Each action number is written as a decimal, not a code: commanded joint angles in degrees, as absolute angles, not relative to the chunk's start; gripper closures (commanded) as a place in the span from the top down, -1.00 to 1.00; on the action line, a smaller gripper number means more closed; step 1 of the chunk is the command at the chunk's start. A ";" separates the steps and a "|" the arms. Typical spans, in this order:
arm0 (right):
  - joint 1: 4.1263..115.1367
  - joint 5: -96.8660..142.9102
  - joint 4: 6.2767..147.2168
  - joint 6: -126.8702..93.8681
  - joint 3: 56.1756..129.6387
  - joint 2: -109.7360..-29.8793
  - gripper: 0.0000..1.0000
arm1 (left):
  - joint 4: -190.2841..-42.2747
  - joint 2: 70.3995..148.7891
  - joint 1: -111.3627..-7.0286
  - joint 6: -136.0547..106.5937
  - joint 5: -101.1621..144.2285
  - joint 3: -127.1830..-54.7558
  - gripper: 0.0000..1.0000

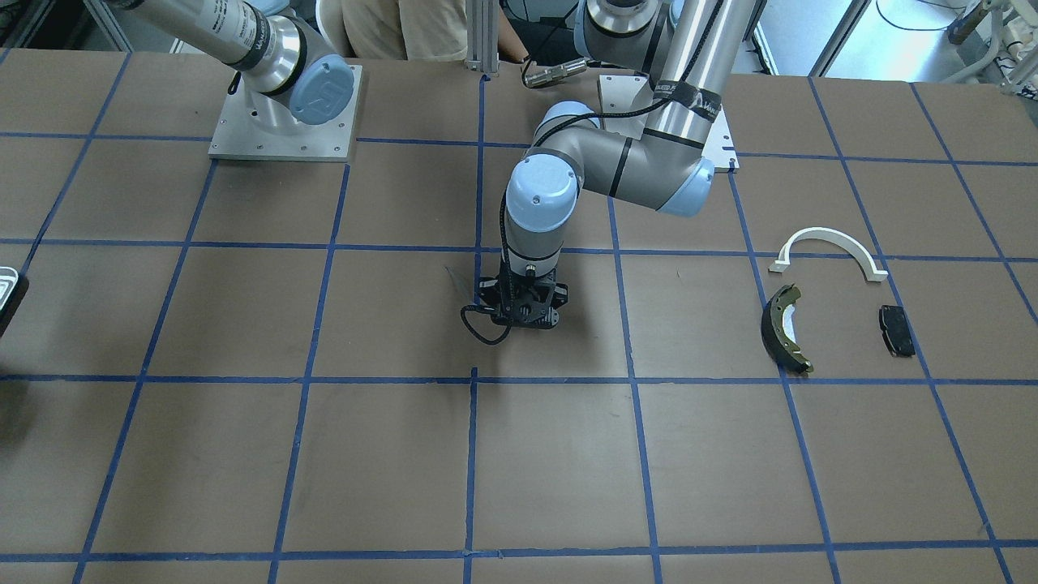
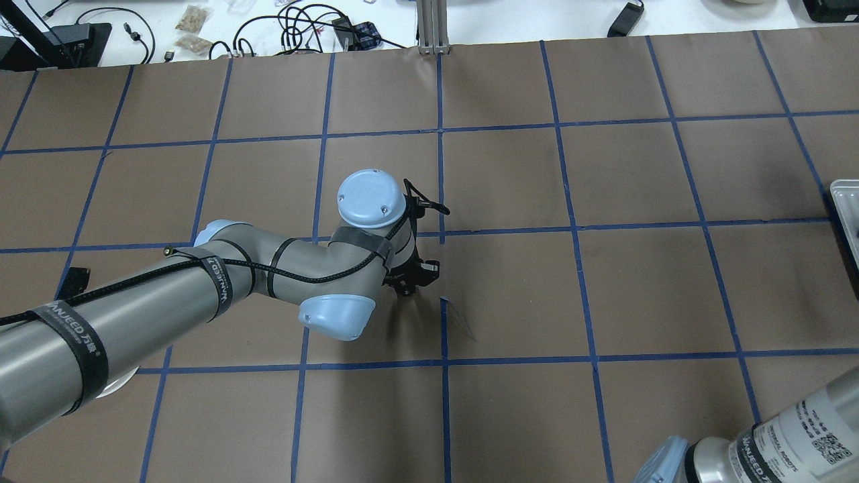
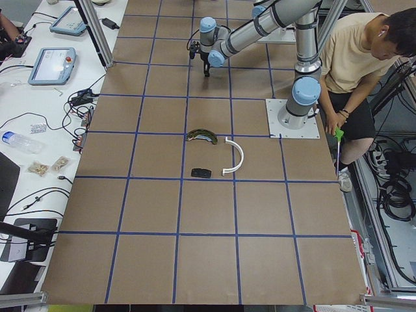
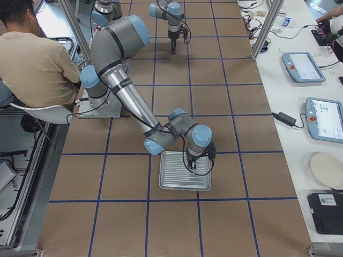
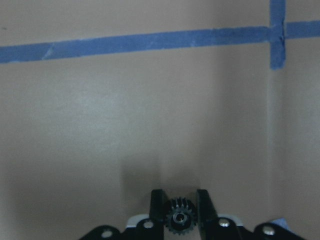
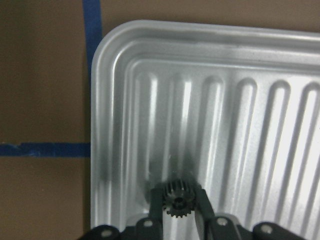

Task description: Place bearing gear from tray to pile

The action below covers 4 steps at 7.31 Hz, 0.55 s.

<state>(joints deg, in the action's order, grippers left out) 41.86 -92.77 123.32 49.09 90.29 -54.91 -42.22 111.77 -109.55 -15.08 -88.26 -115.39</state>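
My left gripper [image 5: 180, 201] is shut on a small black bearing gear [image 5: 179, 218] and hangs over bare table near the centre [image 1: 527, 318]. It is well apart from the pile: a white arch piece [image 1: 831, 246], an olive-and-black brake shoe [image 1: 783, 326] and a small black pad [image 1: 896, 330]. My right gripper [image 6: 177, 194] is closing on a second black bearing gear [image 6: 176, 201]. It hangs over the corner of the ribbed silver tray [image 6: 125, 75], which also shows in the exterior right view [image 4: 177, 176].
The table is brown with blue tape grid lines. The tray's edge shows at the right border of the overhead view [image 2: 847, 201]. A person [image 4: 32, 53] sits beside the right arm's base. Monitors and cables line the far table edge.
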 commanded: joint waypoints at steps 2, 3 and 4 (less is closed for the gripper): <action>42.89 -93.16 124.72 48.43 89.83 -55.02 -0.63 | -51.68 109.00 -106.28 -6.99 -88.94 -108.51 -1.00; 45.59 -93.86 125.67 47.30 89.74 -55.98 -0.63 | -63.34 108.29 -101.74 -4.25 -89.21 -100.37 -1.00; 50.23 -96.56 124.81 44.50 89.82 -59.73 -0.63 | -74.33 107.76 -95.86 4.05 -89.82 -92.80 -1.00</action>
<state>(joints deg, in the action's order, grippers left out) 45.74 -94.28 125.10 47.00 89.84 -56.57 -61.41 108.59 -102.00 -3.65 -89.20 -101.67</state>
